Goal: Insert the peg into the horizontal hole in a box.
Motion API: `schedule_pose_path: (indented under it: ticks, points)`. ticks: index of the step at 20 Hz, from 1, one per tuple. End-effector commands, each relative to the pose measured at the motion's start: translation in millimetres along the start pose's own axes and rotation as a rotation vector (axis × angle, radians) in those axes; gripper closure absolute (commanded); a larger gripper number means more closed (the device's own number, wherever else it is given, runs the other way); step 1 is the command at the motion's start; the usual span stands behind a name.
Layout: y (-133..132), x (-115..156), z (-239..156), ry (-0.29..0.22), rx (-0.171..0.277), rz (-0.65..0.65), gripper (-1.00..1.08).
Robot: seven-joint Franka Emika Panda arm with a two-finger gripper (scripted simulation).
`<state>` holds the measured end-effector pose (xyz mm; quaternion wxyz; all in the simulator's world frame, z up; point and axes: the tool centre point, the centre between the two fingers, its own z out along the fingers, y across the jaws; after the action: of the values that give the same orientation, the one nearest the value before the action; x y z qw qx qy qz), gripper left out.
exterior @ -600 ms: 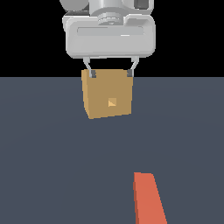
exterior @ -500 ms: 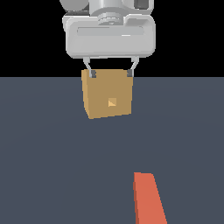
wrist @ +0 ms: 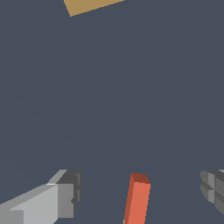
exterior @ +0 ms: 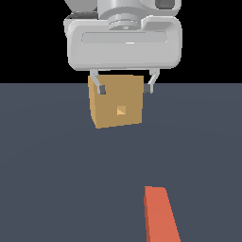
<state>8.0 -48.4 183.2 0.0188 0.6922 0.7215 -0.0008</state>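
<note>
1. Claw (exterior: 124, 89) hangs high in the exterior view, fingers spread wide with nothing between them; one fingertip shows over each upper corner of the box (exterior: 116, 101)
2. Whether the fingers touch the box can't be told from the exterior view; the wrist view shows the box (wrist: 89, 5) far off from the claw (wrist: 142, 192), so the overlap looks like line of sight only
3. Box sits on the dark grey desk (exterior: 52, 165), tan, slightly turned so a side face shows on the exterior view's left
4. Hole (exterior: 121, 111) is a small square in the middle of the box's facing side, lighter orange inside, empty
5. Peg (exterior: 160, 215) lies flat on the desk, well apart from the box, nearer the camera and off toward the exterior view's right of the box
6. Only the peg's orange-red part is in view; it runs out of frame at the edge, white part not seen
7. Wrist view: peg (wrist: 137, 199) lies between the two spread fingers (wrist: 65, 197), touching neither; its end face points toward the box
8. Peg's long axis runs roughly toward the box, slightly skewed off the hole line
</note>
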Motion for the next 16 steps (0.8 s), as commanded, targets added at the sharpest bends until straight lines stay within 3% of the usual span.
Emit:
schedule_pose_path:
  ticks: [1,16]
  points:
    - [2.1,-24.3,11.4,0.001,0.003,0.015,-0.92]
    - [14.3,-194.1,94.9,0.020,0.020,0.113,-0.92]
